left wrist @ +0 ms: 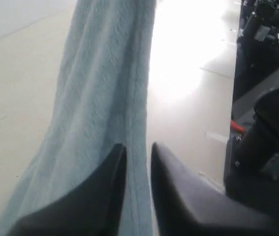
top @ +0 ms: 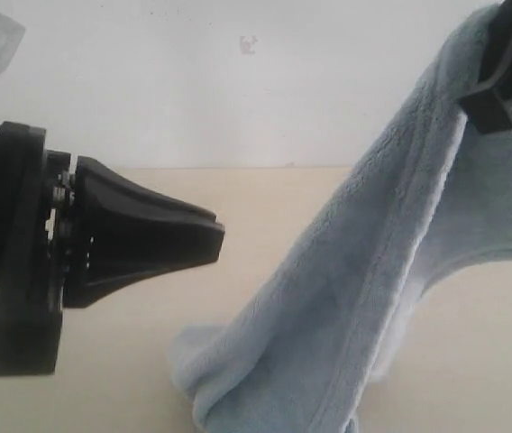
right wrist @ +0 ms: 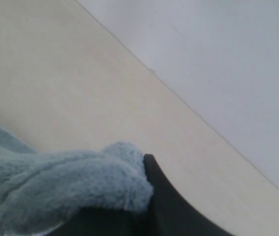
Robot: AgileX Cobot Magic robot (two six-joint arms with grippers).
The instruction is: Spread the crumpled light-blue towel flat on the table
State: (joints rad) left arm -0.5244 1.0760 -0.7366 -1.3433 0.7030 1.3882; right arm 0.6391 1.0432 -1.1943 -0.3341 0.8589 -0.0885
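Right gripper (top: pixel 507 72) is held high near the bench's right edge, jaws clamped on a bunched fold of the towel (top: pixel 355 298). Left gripper (top: pixel 217 236) lies level above the left edge, pointing inward. Its fingers (left wrist: pixel 105 187) stand a narrow gap apart, gripping nothing.

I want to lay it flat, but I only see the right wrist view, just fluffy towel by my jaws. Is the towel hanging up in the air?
Observer: Yes. In the exterior view the right jaws hold the towel up high by one end, and it hangs down long.
Operator: Does the bottom touch the table?
Observer: Yes, its lower end lies bunched on the table.
Operator: Where are the left jaws?
Observer: Left of the towel in the exterior view, not touching it.
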